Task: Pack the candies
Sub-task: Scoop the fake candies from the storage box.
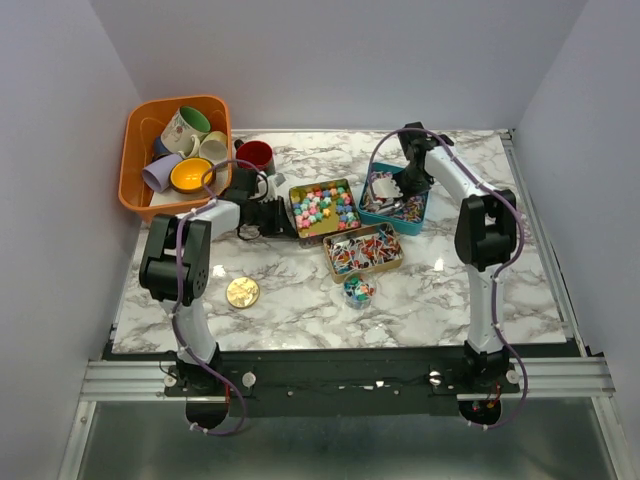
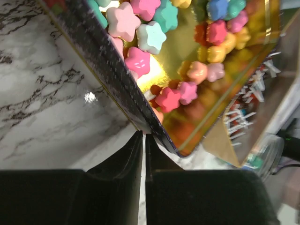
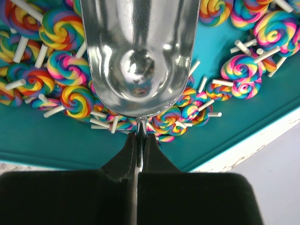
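Observation:
The candies lie in three open tins. Star-shaped sweets [image 1: 322, 205] [image 2: 138, 62] fill a gold tin [image 1: 296, 222] [image 2: 108, 89]. Swirl lollipops [image 1: 385, 203] [image 3: 63, 30] sit in a teal tin [image 1: 418, 213] [image 3: 56, 140]. Small ball-headed lollipops fill a brown tin. A small round jar [image 1: 358, 290] holds a few candies. My left gripper [image 1: 283, 218] [image 2: 143, 135] is pinched on the gold tin's left wall, its fingers almost together. My right gripper [image 1: 405, 185] [image 3: 139, 136] is shut on the handle of an empty metal scoop [image 3: 140, 56] held over the lollipops.
An orange basket [image 1: 135, 150] of mugs stands at the back left, with a red mug [image 1: 256, 155] beside it. A flat gold lid [image 1: 242, 292] lies near the left arm's base. Bare marble lies along the front and right of the table.

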You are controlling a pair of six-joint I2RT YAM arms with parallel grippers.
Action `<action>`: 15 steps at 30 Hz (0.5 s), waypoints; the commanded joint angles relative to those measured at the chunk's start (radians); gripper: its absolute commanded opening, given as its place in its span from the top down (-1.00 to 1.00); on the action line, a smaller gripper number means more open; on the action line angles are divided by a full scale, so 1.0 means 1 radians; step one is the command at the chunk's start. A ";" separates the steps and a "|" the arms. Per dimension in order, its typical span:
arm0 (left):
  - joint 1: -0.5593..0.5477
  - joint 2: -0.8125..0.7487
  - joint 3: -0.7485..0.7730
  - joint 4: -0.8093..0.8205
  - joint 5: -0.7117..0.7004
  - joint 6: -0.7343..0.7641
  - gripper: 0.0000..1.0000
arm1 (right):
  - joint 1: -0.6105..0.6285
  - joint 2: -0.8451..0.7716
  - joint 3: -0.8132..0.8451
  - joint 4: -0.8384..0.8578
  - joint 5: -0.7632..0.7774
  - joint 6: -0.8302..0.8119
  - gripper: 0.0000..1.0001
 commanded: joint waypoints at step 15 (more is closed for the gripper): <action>-0.166 0.124 0.105 -0.054 -0.128 0.105 0.73 | 0.077 0.195 0.287 -0.317 -0.356 0.339 0.99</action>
